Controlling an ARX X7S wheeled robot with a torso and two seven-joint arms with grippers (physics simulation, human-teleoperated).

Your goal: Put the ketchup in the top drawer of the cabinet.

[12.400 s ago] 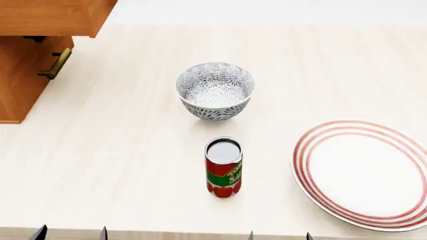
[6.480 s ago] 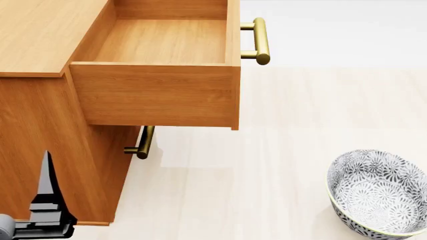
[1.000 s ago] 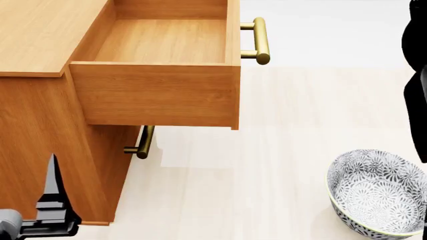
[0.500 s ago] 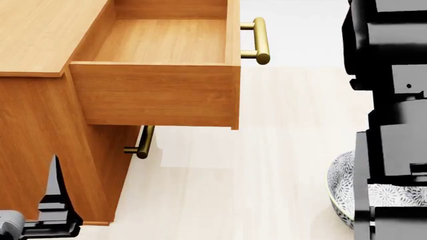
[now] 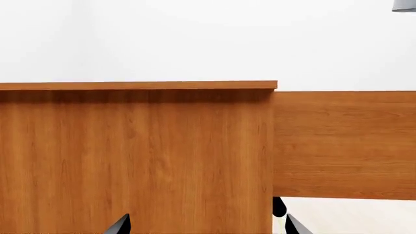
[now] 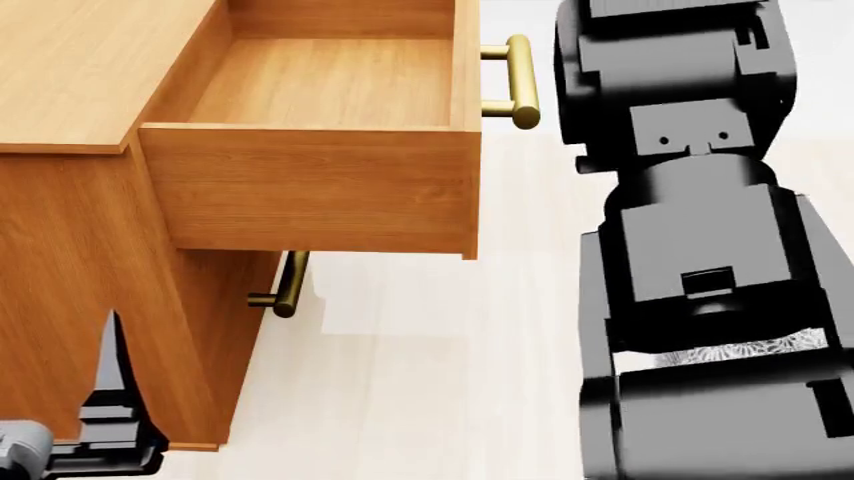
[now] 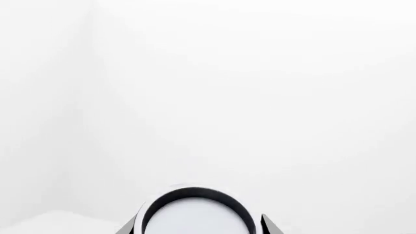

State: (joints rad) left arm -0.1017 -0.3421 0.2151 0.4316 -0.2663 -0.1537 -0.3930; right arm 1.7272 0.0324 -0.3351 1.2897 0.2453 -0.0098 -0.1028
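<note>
The main risk was a knock: the right arm (image 6: 694,260) filled the near right of the head view, just beside the brass handle (image 6: 522,82) of the pulled-out top drawer (image 6: 320,100), so a careless swing could have clipped the handle or front edge and jarred the load. In the right wrist view the right gripper (image 7: 197,229) gripped the ketchup (image 7: 198,214), its silver lid between the fingertips. The left gripper (image 5: 204,225), jaws apart and empty, faced the cabinet (image 5: 136,156).
</note>
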